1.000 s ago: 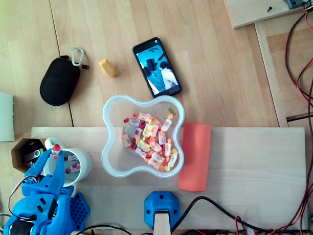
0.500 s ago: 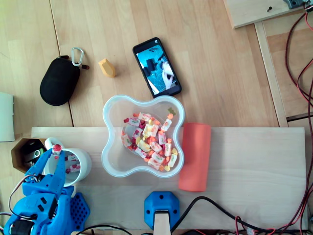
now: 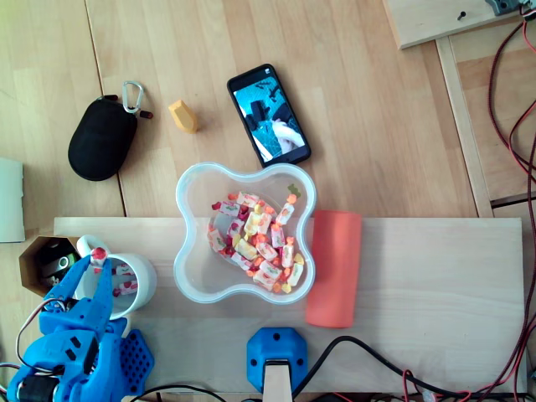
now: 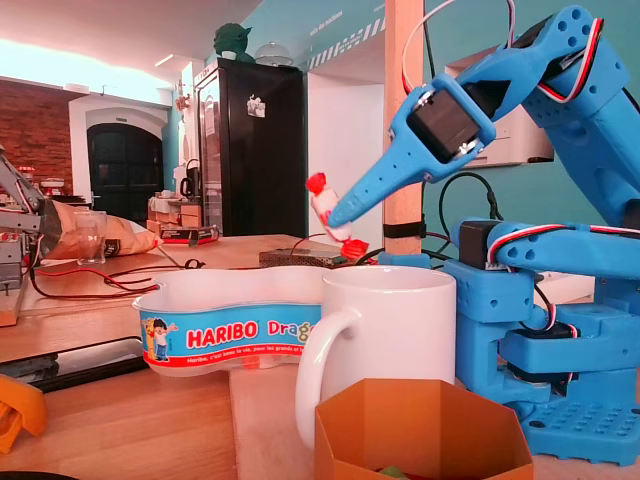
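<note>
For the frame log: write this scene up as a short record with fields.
gripper: blue gripper, shut on a wrapped candy
candy position: held just above the rim of the white mug
mug contents: a few wrapped candies, seen in the overhead view
beside the mug: in the overhead view, Haribo tub of candies on its right, orange hexagonal box on its left
elsewhere: red-orange cloth right of the tub; phone and black pouch farther up

We see blue fingers (image 4: 380, 190), a white sweet (image 4: 325, 210) with red ends, a white mug (image 4: 385, 330), a clear tub (image 4: 200, 295) of red and yellow candies (image 3: 255, 239), and a coral cloth (image 3: 333, 268).
</note>
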`<state>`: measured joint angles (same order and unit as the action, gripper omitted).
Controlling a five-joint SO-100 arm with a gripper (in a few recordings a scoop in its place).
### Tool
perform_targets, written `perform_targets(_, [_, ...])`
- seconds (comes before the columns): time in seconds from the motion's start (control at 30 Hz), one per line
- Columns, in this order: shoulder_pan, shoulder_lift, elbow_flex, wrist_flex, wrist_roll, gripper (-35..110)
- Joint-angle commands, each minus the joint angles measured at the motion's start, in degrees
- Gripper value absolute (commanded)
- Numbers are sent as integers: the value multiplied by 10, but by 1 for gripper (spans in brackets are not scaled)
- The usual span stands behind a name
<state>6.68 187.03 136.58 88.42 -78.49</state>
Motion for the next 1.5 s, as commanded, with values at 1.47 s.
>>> perform_targets(1.47, [4,20,-36,120,-2,6])
